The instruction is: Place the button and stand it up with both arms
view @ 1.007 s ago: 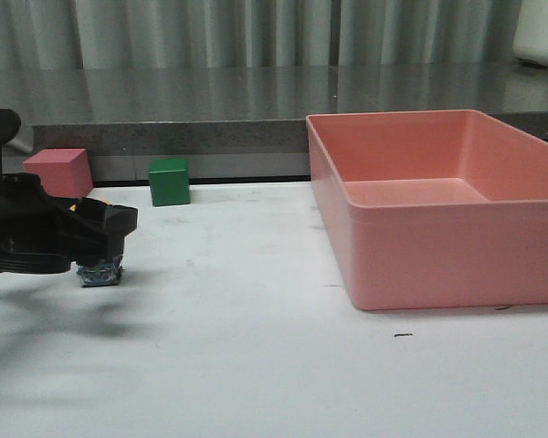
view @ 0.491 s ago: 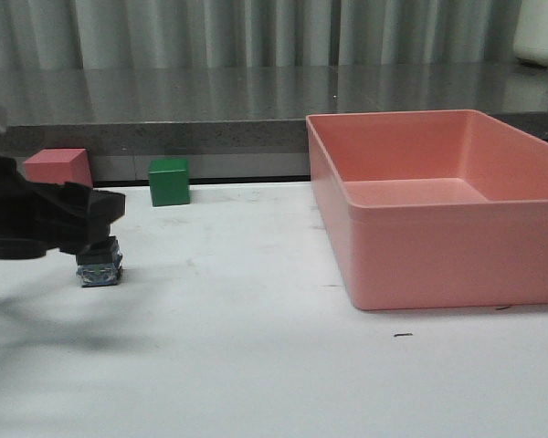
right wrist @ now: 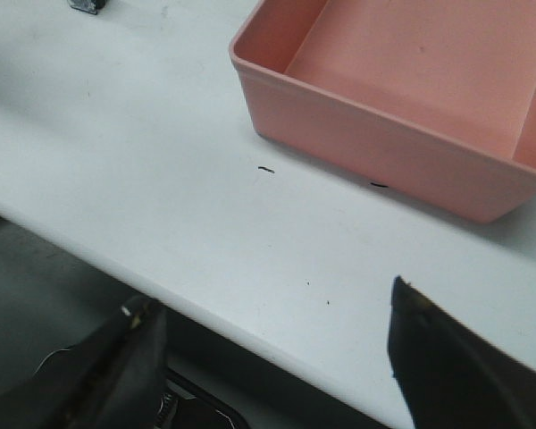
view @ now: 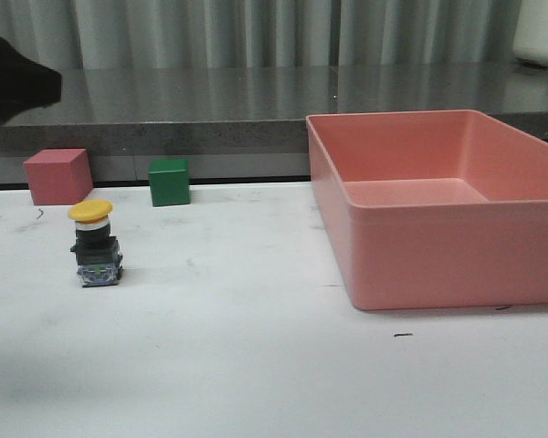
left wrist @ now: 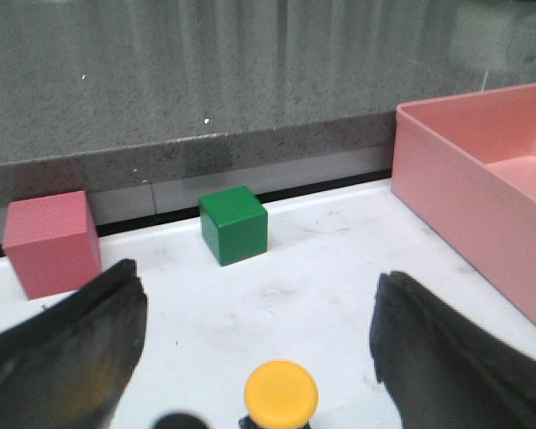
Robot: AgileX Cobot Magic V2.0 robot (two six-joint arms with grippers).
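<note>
Blurring left tool [left wrist: 259, 349] above button [view: 95, 245]

White table top [view: 256, 365], matte, lightly scuffed, with a few small dark marks near the front right. Resting directly on it: button [view: 95, 245] upright on its dark square base at the left, yellow cap uppermost; pink cube [view: 57, 176] and green cube [view: 169, 182] along the rear edge, apart from each other, behind the button; large pink open tray [view: 438, 265] on the right half, well apart from the button. Bounded at the rear by a grey stone-like ledge [view: 210, 109].
</note>
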